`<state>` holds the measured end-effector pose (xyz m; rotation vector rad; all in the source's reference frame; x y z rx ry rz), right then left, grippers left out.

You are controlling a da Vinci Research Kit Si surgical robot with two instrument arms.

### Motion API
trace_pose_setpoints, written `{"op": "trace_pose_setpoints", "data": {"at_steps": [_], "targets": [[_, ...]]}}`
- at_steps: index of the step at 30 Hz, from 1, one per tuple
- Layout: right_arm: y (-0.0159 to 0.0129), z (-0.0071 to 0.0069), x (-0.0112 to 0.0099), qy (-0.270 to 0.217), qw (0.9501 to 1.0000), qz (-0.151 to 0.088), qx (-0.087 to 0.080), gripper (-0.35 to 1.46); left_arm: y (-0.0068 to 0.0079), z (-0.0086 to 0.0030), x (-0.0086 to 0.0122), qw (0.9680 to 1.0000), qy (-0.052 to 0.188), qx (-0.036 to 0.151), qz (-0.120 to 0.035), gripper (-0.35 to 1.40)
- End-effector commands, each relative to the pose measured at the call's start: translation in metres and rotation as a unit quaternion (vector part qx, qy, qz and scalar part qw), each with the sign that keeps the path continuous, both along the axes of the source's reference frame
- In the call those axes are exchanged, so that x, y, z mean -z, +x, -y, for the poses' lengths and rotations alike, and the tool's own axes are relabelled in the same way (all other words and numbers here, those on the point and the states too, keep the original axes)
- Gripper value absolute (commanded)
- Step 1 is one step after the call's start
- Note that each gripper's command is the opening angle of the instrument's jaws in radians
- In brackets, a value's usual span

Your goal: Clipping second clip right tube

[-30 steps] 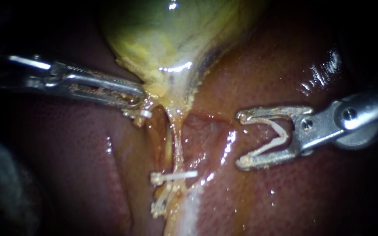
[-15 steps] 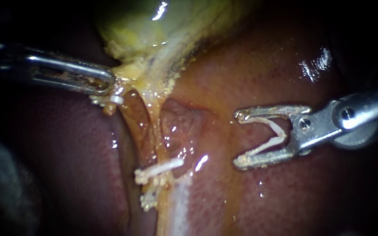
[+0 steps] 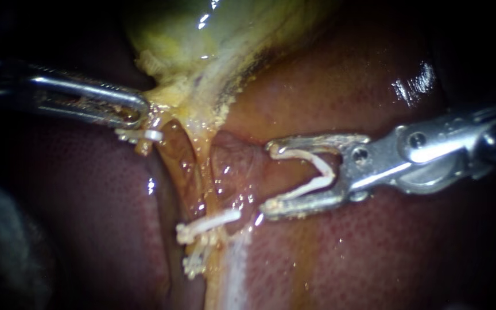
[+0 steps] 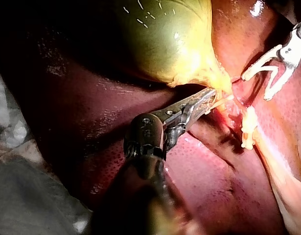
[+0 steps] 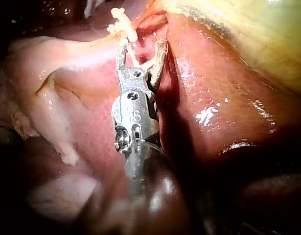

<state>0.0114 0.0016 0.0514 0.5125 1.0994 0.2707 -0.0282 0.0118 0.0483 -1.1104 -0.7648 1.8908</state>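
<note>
**Loaded right instrument beside the tube, not yet around it**

The liver (image 3: 386, 252) lies under everything. The gallbladder (image 3: 213, 40) is held by the left instrument (image 3: 136, 109), whose jaws are closed on its neck. The right instrument (image 3: 268, 179) carries an open new clip (image 3: 308, 186) in wide-spread jaws, the tips just beside the tube (image 3: 201, 172), which runs from the neck down to the set clip (image 3: 210, 220). My judgement is to advance until the tube sits deep in the new clip, square across it, apart from the set clip and with the tips clear of the liver, then close. A letter "S" is readable on the right instrument.
</note>
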Motion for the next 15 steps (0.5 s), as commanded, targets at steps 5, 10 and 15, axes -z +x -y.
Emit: {"op": "trace_pose_setpoints", "data": {"at_steps": [5, 10, 15], "targets": [[0.0021, 0.0003, -0.0008, 0.041, 0.9992, -0.003, 0.001, 0.46, -0.0001, 0.0, 0.0, 1.0, 0.0, 0.0, 0.0, -0.35], [0.0037, 0.0012, -0.0021, 0.059, 0.9983, 0.003, 0.0, 0.46, -0.0002, 0.0, 0.0, 1.0, 0.0, 0.0, 0.0, -0.35], [0.005, 0.002, -0.0034, 0.079, 0.9969, 0.001, 0.003, 0.46, -0.0003, 0.0, -0.0001, 1.0, 0.0, 0.001, -0.001, -0.35]]}}
